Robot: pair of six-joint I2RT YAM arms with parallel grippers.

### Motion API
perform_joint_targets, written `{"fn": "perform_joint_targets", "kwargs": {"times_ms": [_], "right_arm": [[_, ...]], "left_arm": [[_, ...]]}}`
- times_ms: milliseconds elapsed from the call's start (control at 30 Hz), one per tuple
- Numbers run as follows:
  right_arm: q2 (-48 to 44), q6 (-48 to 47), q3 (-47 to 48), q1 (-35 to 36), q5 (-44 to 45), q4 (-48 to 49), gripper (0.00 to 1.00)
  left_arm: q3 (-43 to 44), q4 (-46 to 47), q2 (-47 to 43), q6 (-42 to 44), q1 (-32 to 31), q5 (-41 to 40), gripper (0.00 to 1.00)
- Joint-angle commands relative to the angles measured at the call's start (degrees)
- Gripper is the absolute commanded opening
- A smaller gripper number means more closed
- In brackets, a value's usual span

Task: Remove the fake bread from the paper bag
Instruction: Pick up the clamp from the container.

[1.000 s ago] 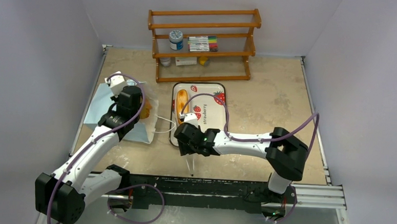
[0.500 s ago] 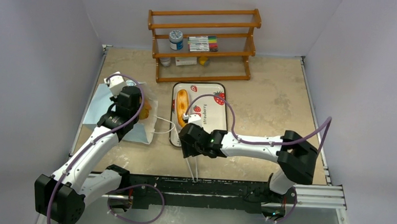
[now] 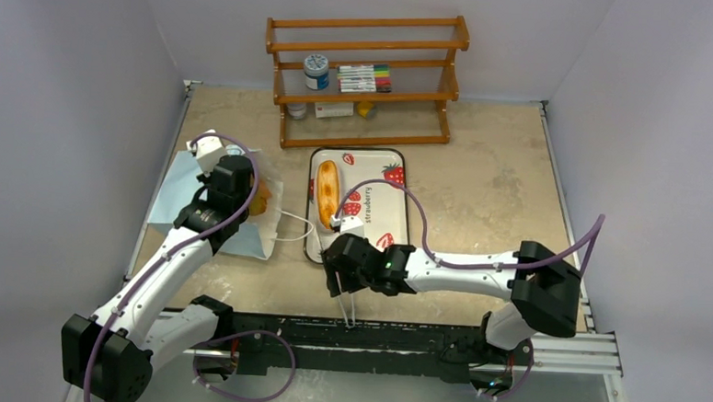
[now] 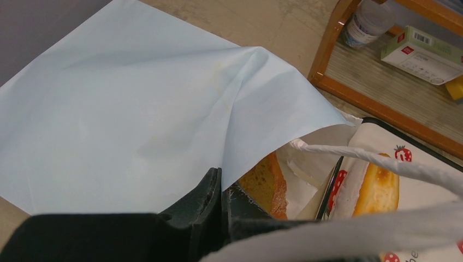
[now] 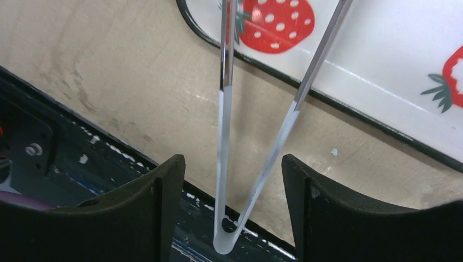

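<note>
The light blue paper bag (image 3: 174,194) lies flat at the table's left. My left gripper (image 3: 245,198) is shut on the edge of its mouth (image 4: 221,183) and holds the flap up. An orange-brown bread piece (image 4: 268,184) shows inside the white lining. A golden loaf (image 3: 327,187) lies on the strawberry tray (image 3: 373,170), also seen as the loaf (image 4: 379,188) from the left wrist. My right gripper (image 5: 232,213) stands open near the table's front edge. Metal tongs (image 5: 225,164) lie between its fingers, touching neither one.
A wooden shelf (image 3: 364,77) with a jar, markers and boxes stands at the back. The bag's white cord handle (image 3: 293,225) trails toward the tray. A black rail (image 3: 401,337) runs along the near edge, under the tongs' bend (image 3: 350,322).
My right gripper has opened wider and slid toward the near edge, its arm stretching out to the right. The tongs now sit loose between its fingers. The left arm has not moved.
</note>
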Motion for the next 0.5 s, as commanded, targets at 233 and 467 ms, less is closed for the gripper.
{"fn": "perform_joint_targets", "kwargs": {"times_ms": [233,467], "right_arm": [[5.5,2.3,-3.2,1.6,1.9,3.0,0.69],[4.5,2.6,-4.7,2.5,2.9,2.3,0.57]], "left_arm": [[2.1,1.5,-0.9,0.3,0.6,-0.7,0.0],[2.2,1.6,-0.6,0.3,0.6,-0.7,0.0]]}}
